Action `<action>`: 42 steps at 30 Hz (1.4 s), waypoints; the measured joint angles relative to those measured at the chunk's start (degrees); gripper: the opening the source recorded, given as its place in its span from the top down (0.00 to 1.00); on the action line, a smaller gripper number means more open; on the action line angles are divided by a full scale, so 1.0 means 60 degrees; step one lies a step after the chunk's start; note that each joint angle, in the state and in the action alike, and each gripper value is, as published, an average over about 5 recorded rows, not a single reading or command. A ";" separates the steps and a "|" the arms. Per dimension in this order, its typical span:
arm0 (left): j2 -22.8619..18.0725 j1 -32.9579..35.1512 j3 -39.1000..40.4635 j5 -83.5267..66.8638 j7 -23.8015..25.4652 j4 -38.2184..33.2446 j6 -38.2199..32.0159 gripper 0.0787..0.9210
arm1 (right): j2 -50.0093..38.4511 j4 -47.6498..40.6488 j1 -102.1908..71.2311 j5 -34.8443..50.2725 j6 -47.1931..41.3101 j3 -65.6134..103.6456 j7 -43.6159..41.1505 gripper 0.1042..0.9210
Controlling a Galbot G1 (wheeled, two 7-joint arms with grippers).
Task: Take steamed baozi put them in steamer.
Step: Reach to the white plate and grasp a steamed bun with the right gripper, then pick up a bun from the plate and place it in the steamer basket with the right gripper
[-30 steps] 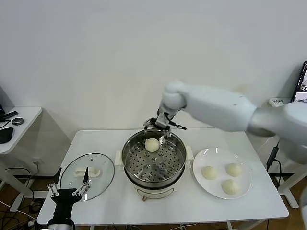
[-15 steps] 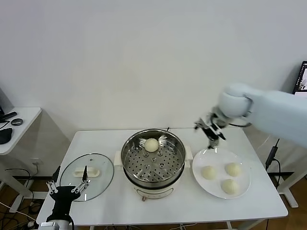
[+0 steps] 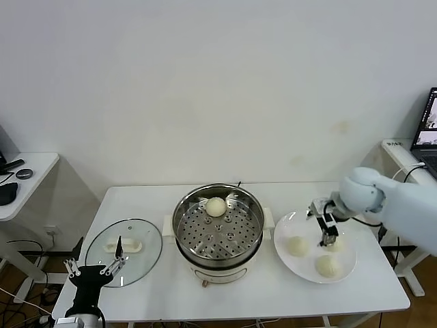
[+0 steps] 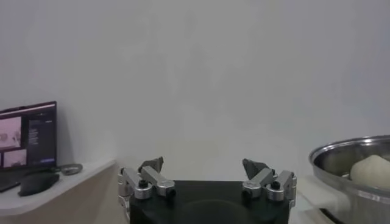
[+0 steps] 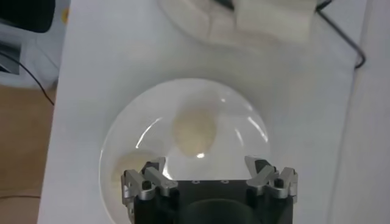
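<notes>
The right pincer (image 3: 328, 229) hovers spread apart over the plate (image 3: 348, 268) of baozi (image 3: 297, 246). The left pincer (image 3: 95, 272), also apart, sits idle by the lid (image 3: 140, 254).

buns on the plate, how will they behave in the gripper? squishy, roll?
Probably soft: the buns look smooth and puffy, so a hard pinch may dent them. Being round, they could roll on the flat plate if nudged. The right gripper hangs open above them, with fingers wide enough to straddle one.
</notes>
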 measured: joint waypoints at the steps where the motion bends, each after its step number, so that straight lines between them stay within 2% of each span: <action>1: -0.0012 0.0018 -0.0017 0.0009 0.0001 -0.0006 0.0000 0.12 | 0.0055 -0.0110 -0.0234 -0.0089 0.0023 0.0157 0.0024 0.12; 21: -0.0065 0.0051 -0.0234 0.0025 -0.0016 0.0029 -0.0024 0.12 | 0.1827 -0.2263 -0.2633 -0.1434 0.0511 0.1863 0.0319 0.13; 25: -0.0060 0.0033 -0.0238 0.0023 -0.0019 0.0042 -0.0025 0.12 | 0.2017 -0.2437 -0.2763 -0.1540 0.0508 0.2004 0.0292 0.21; 33: -0.0068 0.0025 -0.0233 0.0013 -0.0018 0.0045 -0.0029 0.12 | 0.2112 -0.2536 -0.2739 -0.1539 0.0529 0.2091 0.0073 0.47; 42: -0.0004 -0.0110 -0.0145 -0.0017 -0.0003 0.0108 -0.0029 0.12 | 0.1627 -0.2151 -0.1586 -0.0890 0.0445 0.1713 -0.0265 0.50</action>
